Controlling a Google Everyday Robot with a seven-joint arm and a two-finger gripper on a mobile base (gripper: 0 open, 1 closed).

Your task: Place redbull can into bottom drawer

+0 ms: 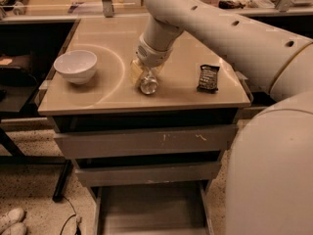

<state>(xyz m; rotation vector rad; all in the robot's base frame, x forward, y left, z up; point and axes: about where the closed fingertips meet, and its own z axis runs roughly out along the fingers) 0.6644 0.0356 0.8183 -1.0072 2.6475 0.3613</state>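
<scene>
gripper (145,78) closing on redbull can (149,86) on table (110,99) | bottom drawer (151,210) open, empty | bowl (76,66) empty

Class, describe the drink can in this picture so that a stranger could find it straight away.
Look at the tan cabinet top above the grey drawers. Near its middle, between the white bowl and the dark snack packet, the robot's gripper is at the can. It is the only slim, silvery, round-ended thing there.

A white bowl (75,65) and dark snack packet (208,78) lie on the tabletop (105,40).
</scene>
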